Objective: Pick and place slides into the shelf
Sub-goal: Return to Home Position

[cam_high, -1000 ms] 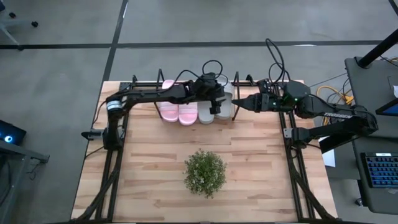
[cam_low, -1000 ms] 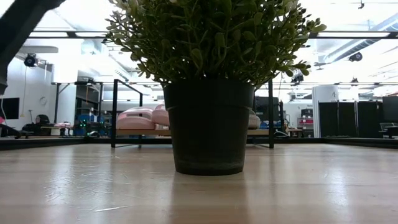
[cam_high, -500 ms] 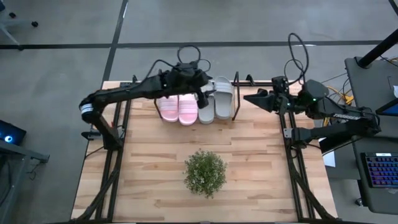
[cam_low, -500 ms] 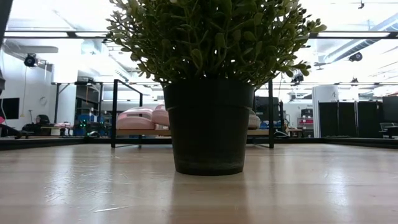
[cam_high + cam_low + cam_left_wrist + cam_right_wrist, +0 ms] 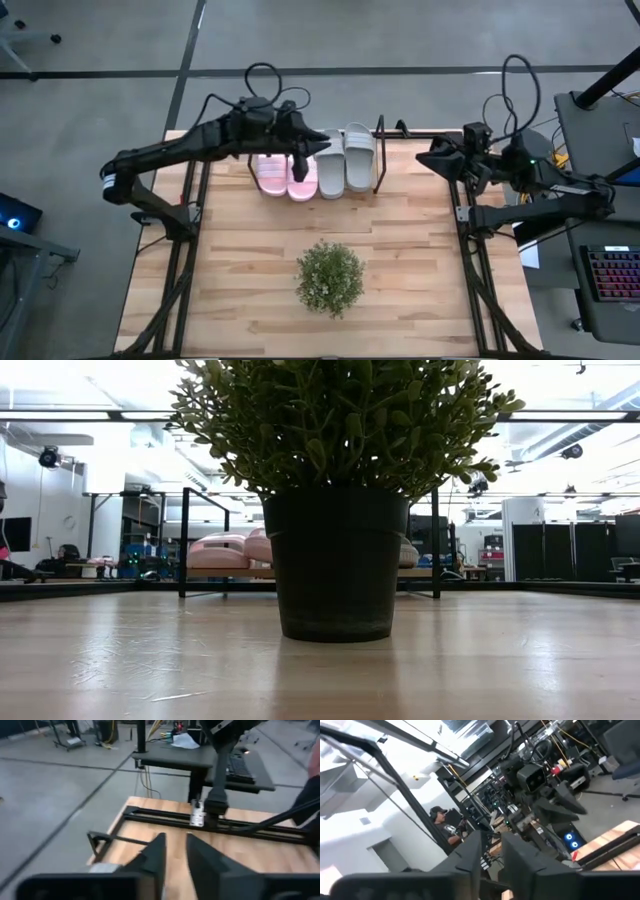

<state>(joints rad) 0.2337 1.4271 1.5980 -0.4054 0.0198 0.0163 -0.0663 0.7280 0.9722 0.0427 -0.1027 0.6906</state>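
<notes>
The four slides lie side by side on the shelf at the table's far edge: two pink slides on the left and two grey slides on the right. In the low view the pink slides show between the shelf's black rails; the plant pot hides the rest. My left gripper hovers above the far ends of the slides and touches none of them. Its fingers stand close together with nothing between them. My right gripper is right of the shelf, shut and holding nothing.
A bushy green plant in a black pot stands at the table's middle, toward the near edge. Black arm frames run along the table's left and right sides. A person shows in the room beyond the table.
My left gripper has drawn back from over the grey slides toward the table's left and far edge. My right gripper has pulled away from the shelf's right end toward the table's right edge. The slides have stayed in place on the shelf.
</notes>
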